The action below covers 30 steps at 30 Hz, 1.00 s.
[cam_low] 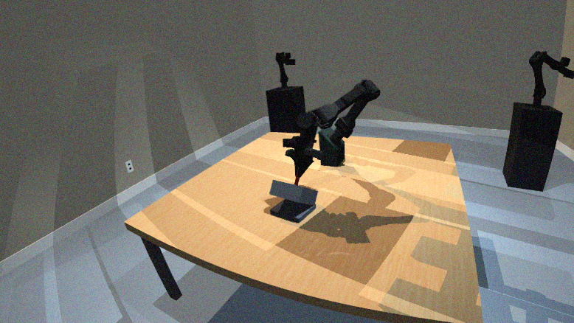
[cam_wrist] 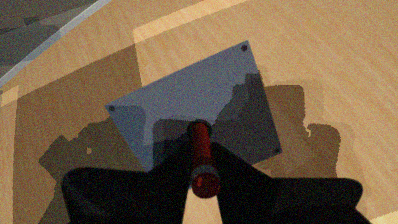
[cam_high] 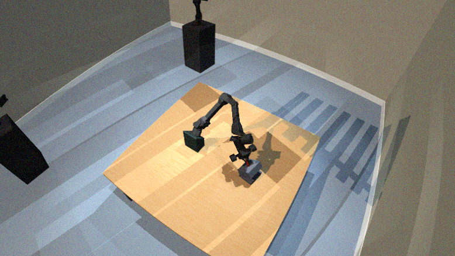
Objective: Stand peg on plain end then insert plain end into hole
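The red peg (cam_high: 247, 163) (cam_low: 296, 181) (cam_wrist: 202, 142) is held between the fingers of my gripper (cam_high: 245, 158) (cam_low: 297, 175) (cam_wrist: 201, 147), which is shut on it. The peg's banded end, with the band looking grey in shadow, points back toward the wrist camera. Its plain end is at the dark round hole (cam_wrist: 200, 122) in the face of the grey sloped panel (cam_high: 250, 171) (cam_low: 290, 192) (cam_wrist: 200, 90). The peg looks roughly square to the face. How deep the plain end sits in the hole cannot be told. The fingers stand just off the panel face.
The panel stands on a base on the wooden table (cam_high: 178, 190) (cam_low: 224, 188) (cam_wrist: 345, 45). Small dark dots mark the panel's visible corners. The arm's dark base block (cam_high: 193, 141) (cam_low: 332, 150) stands on the table behind the gripper. Shadows of the arm fall around the panel.
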Each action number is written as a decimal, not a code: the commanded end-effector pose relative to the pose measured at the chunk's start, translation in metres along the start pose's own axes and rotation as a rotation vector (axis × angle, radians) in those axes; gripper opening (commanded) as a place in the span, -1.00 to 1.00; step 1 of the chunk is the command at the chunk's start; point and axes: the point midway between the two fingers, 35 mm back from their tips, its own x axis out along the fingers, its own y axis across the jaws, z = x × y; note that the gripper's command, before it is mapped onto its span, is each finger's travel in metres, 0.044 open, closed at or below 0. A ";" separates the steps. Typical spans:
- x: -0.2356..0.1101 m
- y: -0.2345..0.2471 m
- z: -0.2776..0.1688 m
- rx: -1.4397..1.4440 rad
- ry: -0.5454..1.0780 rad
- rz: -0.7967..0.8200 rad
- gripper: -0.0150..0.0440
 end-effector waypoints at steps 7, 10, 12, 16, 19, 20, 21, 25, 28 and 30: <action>0.008 -0.001 0.000 0.004 -0.002 -0.003 -0.49; 0.010 -0.001 0.000 0.004 -0.002 -0.003 -0.49; 0.011 -0.001 0.000 0.004 -0.002 -0.002 -0.49; 0.013 -0.001 0.000 0.004 -0.002 -0.002 -0.49; 0.014 -0.001 0.000 0.004 -0.002 -0.002 -0.49; 0.014 -0.001 0.000 0.004 -0.002 -0.002 -0.49; 0.014 -0.001 0.000 0.004 -0.002 -0.002 -0.49; 0.013 0.000 0.000 0.001 0.002 -0.001 -0.49; 0.013 0.000 0.000 0.001 0.002 -0.001 -0.49; 0.013 0.000 0.000 0.001 0.002 -0.001 -0.49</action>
